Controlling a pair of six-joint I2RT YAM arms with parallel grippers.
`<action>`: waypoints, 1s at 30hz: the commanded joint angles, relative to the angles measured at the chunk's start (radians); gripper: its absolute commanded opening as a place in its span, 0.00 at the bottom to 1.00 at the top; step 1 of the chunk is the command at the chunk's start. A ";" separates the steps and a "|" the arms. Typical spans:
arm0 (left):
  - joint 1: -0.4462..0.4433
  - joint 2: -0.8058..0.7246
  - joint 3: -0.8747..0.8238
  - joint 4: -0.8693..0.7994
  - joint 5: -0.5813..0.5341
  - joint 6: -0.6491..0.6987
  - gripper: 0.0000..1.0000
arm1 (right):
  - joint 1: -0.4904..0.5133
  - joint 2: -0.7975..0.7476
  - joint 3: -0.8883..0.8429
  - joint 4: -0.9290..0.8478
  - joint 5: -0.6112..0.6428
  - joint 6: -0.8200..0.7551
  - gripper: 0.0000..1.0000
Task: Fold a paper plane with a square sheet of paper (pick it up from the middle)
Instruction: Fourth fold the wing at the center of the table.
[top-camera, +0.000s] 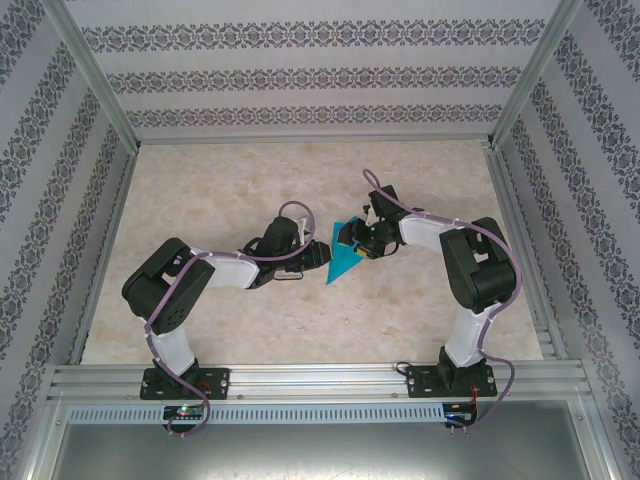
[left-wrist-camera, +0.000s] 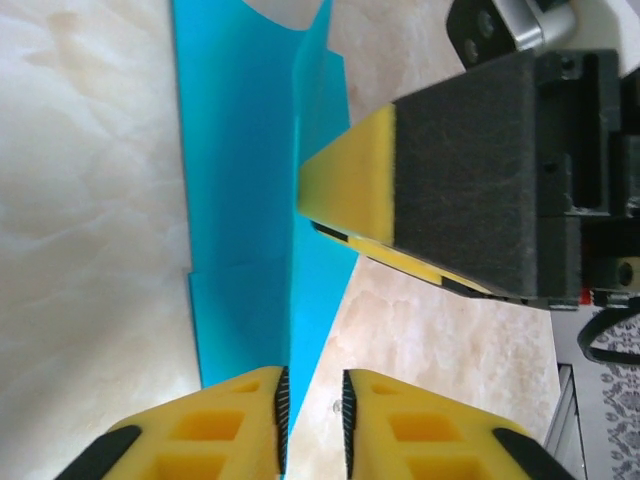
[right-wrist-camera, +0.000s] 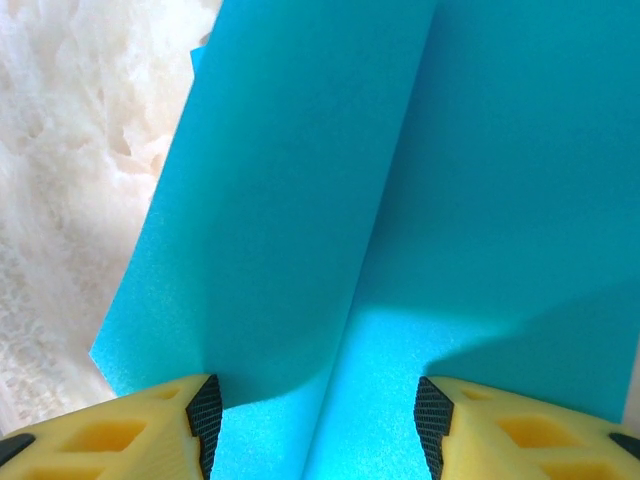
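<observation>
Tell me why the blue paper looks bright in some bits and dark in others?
Right wrist view: the folded teal paper glows bright low in the middle, shaded on either side. Left wrist view: the pale table looks washed out by strong light. Top external view: soft, even light, faint shadows.

We find the overhead view bright and even, the pale worktop (top-camera: 300, 320) a little washed out and the shadows under the arms (top-camera: 480, 270) soft. In the right wrist view, a soft-edged shadow falls across the paper (right-wrist-camera: 300, 200), with a paler glow near the bottom. The yellow fingers (right-wrist-camera: 120, 440) of the right end effector (right-wrist-camera: 316, 425) look slightly blurred.
</observation>
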 joint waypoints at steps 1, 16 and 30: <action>-0.009 0.008 0.039 0.039 0.038 0.001 0.22 | 0.004 0.060 -0.003 -0.123 0.123 -0.019 0.58; -0.022 0.118 0.117 -0.051 0.035 0.003 0.18 | 0.013 0.093 0.018 -0.165 0.143 -0.018 0.57; -0.022 0.156 0.116 -0.059 -0.001 -0.011 0.16 | 0.017 0.124 0.039 -0.197 0.147 -0.032 0.51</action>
